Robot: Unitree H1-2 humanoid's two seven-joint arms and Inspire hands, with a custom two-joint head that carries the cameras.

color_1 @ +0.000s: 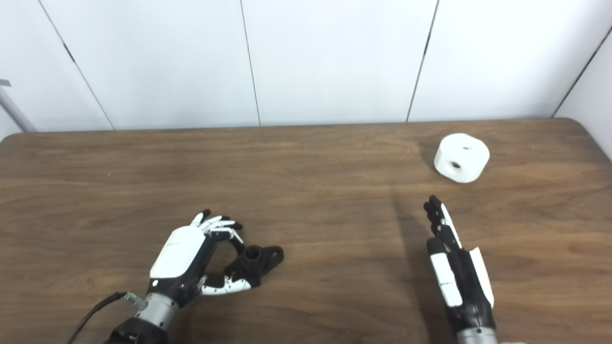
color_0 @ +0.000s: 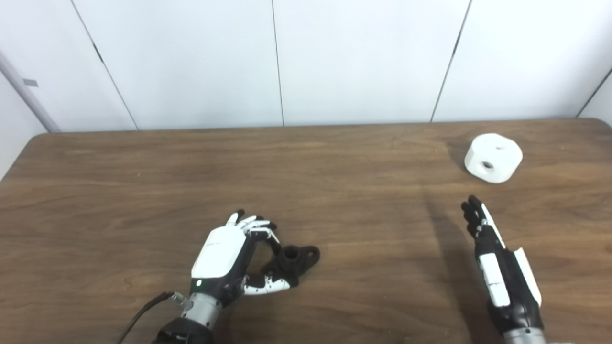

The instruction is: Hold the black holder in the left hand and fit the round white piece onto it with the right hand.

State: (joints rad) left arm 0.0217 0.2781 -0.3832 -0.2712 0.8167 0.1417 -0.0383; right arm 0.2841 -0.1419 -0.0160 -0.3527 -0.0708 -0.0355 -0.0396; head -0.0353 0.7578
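Left hand (color_0: 224, 258): seen low on the table's near left, its fingers (color_0: 256, 225) curled over the black holder and the thumb set beneath; whether the holder is gripped or only touched cannot be told.
Black holder (color_0: 299, 258): laid on the table (color_0: 334, 200), with its near end between fingers and thumb and its far end left clear.
Right hand (color_1: 454, 267): held edge-on at the near right, fingers straight and pressed together, nothing pinched.
White piece (color_1: 461, 157): found at the table's far right, beyond the right fingertips and apart from them.
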